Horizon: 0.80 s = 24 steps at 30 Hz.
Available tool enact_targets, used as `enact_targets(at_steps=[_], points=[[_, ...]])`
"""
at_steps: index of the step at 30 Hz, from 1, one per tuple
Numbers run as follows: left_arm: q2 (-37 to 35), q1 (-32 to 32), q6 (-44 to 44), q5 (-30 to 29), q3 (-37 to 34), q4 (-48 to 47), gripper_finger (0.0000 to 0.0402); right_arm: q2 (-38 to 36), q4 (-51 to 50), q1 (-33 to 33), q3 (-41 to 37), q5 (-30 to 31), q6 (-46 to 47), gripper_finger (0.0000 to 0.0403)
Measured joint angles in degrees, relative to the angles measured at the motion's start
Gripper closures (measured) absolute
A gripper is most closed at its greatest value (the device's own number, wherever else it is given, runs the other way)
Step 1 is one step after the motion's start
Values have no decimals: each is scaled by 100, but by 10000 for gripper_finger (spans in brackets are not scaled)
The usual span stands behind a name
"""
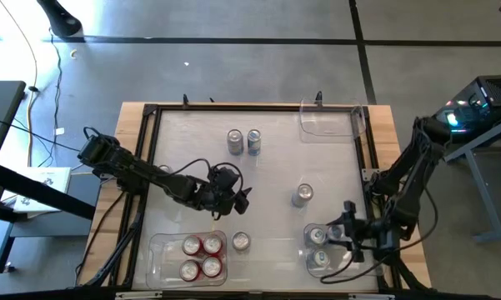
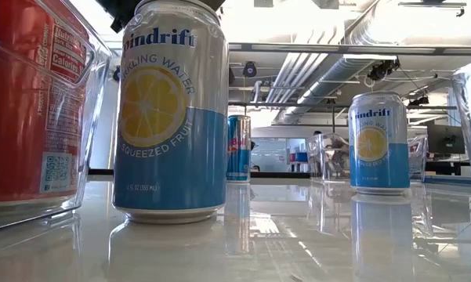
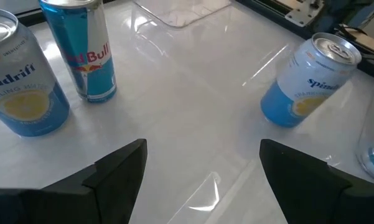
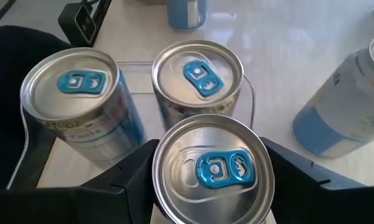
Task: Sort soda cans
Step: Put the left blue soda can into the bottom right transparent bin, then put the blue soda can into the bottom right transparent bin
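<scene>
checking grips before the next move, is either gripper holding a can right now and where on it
The right gripper holds a blue-tabbed can by its sides, near the top, over the bin. The left gripper is open and empty.

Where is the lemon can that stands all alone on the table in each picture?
High view: the lone lemon can is right of centre.
Low view: it is the smaller can on the right.
Left wrist view: near the right edge.
Right wrist view: probably the can at the right edge.
Shared landmark: the slim blue can, which the right wrist view does not show.
</scene>
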Motion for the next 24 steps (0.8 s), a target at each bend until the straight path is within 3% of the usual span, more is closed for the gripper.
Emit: enact_targets(at_steps=[3, 9, 24], points=[[0, 28, -3, 1, 0, 6, 94, 135, 40, 2, 8, 133, -86, 172], [0, 29, -2, 10, 0, 180, 94, 94, -143, -40, 27, 197, -273, 93], [0, 27, 160, 78, 0, 341, 94, 68, -1045, -63, 1155, 294, -922, 81]])
